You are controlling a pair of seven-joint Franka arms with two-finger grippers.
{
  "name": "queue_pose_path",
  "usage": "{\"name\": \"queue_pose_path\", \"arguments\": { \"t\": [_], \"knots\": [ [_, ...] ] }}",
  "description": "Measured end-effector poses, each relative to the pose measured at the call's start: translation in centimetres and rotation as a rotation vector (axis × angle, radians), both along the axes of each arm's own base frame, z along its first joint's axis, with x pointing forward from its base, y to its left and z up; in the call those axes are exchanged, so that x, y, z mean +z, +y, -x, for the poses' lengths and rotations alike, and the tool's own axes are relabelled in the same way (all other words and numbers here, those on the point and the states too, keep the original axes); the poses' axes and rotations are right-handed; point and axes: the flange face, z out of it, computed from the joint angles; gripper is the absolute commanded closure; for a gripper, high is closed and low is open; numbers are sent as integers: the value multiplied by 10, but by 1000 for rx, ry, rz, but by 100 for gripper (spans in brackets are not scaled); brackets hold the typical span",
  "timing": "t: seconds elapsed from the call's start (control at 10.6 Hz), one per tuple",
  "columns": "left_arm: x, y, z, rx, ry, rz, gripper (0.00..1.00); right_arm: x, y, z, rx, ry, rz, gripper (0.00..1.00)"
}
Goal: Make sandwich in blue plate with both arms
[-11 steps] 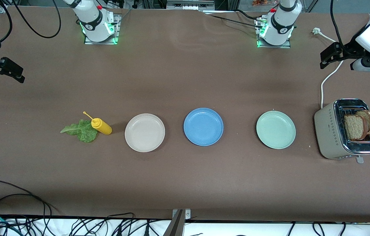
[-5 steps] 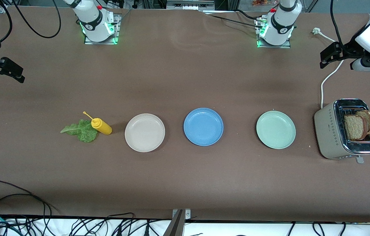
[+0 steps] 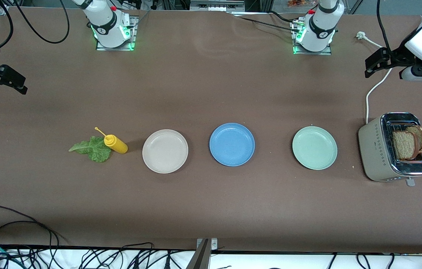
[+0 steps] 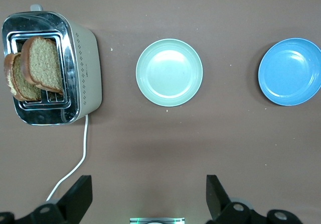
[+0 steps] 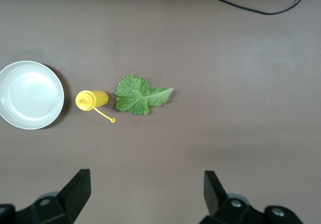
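Nothing on the table has shifted; only the right gripper [image 3: 7,80] crept slightly. Both it and the left gripper [image 3: 377,63] hang high, jaws spread, empty. Blue plate [image 3: 232,144] sits bare, toaster [image 3: 373,149] at its 3 o'clock holding bread [image 3: 405,145], lettuce [image 3: 93,149] at 9. Touching the lettuce, the mustard bottle [image 3: 115,144] lies on its side.

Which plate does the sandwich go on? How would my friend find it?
Look at the row of three plates across the middle of the brown table. The blue plate is the middle one, with the white plate beside it toward the lettuce and the green plate beside it toward the toaster. It is the only deep blue one.
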Motion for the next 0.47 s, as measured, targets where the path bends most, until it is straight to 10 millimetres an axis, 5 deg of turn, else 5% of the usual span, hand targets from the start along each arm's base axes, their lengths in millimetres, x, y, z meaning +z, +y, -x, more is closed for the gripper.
{"name": "queue_pose_path", "arguments": {
  "t": [0.47],
  "knots": [
    [0, 0, 1, 0, 4, 0, 0, 2, 0, 0, 0, -4, 0, 0]
  ]
}}
